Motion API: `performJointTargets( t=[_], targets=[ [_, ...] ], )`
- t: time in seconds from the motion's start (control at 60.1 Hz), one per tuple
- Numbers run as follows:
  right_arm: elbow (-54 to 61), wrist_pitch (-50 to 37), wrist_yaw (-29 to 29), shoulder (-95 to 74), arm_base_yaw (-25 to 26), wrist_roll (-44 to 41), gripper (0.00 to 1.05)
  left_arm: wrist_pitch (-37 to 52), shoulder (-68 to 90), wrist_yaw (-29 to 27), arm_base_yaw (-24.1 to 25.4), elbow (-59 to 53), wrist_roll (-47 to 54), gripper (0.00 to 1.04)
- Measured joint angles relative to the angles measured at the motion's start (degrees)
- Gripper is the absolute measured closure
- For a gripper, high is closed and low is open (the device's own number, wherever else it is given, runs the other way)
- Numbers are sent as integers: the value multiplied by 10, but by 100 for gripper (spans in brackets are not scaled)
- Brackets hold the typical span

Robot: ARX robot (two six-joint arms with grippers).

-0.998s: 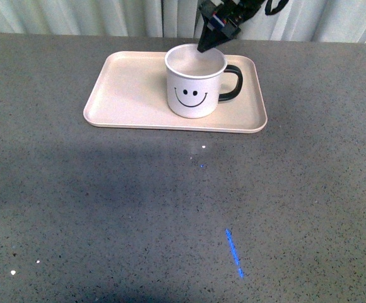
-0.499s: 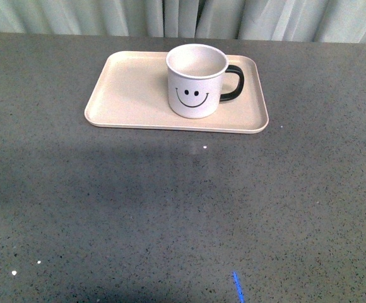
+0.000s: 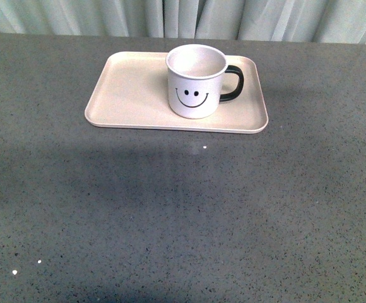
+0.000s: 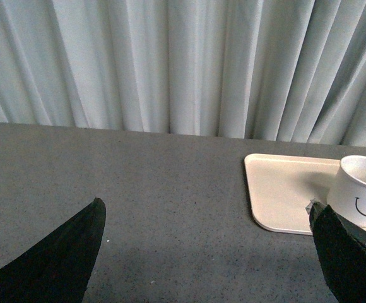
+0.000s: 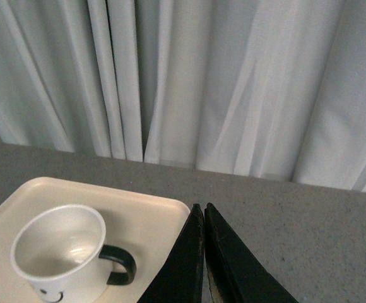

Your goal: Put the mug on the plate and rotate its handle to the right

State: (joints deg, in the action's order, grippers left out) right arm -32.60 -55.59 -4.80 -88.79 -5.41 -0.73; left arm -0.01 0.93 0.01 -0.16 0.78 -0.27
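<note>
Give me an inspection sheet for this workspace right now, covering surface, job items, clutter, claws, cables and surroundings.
Surface: grey speckled table, a few small white specks.
Job items: mug upright on the plate, right of its middle; handle points right; smiley faces the front camera.
Clutter: nothing seen.
Claws: left claw open, fingers wide apart, off the plate; right claw shut, empty, beside the mug without touching it.
Cables: nothing seen.
Surroundings: pale pleated curtain behind the table.

Likely a lab or studio setup: bare grey speckled surface (image 3: 170, 208), pale pleated curtain (image 4: 170, 63) across the frame's top.
</note>
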Motion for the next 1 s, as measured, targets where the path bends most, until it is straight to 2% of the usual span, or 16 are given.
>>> performJointTargets(
  t=[0.299,0.349,0.432,0.632,0.698,0.998],
  targets=[
    [142,-21,17,120,22,1,103,0,0,0,0,0,0,9],
    [160,-21,44,138,37,1,103,0,0,0,0,0,0,9],
    [192,-14,46,179,52,1,103,0,0,0,0,0,0,9],
    [246,16,46,259,54,1,103,0,0,0,0,0,0,9],
    [266,-10,48,263,54,1,103,0,0,0,0,0,0,9],
    [307,85,48,389,54,1,103,0,0,0,0,0,0,9]
  ],
)
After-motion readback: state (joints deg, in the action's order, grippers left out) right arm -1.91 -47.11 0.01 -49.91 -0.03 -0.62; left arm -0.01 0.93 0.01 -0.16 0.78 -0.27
